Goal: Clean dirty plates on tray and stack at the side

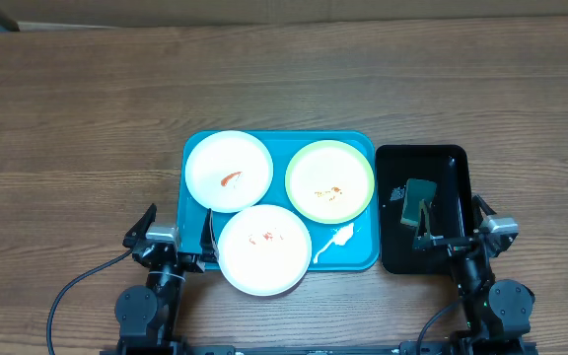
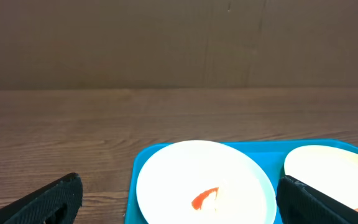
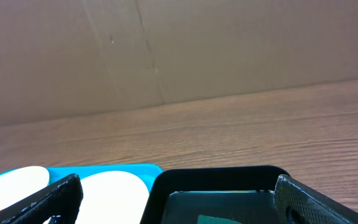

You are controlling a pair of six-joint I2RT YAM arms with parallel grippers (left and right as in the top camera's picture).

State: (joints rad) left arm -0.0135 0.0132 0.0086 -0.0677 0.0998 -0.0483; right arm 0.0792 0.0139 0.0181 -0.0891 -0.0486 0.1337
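Note:
The blue tray [image 1: 278,148] holds three plates. A white plate [image 1: 228,171] with a red smear sits at its back left. A yellow-green plate [image 1: 330,179] with orange bits sits at its back right. A second white plate [image 1: 264,249] with faint smears overhangs the front rim. My left gripper [image 1: 176,235] is open and empty at the tray's front left corner. In the left wrist view its fingers [image 2: 179,186] frame the smeared white plate [image 2: 197,177], with the yellow-green plate [image 2: 334,165] to the right. My right gripper [image 1: 454,225] is open and empty over the front of the black tray.
A glossy black tray [image 1: 452,163] stands right of the blue tray and holds a green sponge [image 1: 420,197]. Its rim [image 3: 216,177] shows in the right wrist view. A white blob [image 1: 335,240] lies on the blue tray's front right. A cardboard wall stands behind the table.

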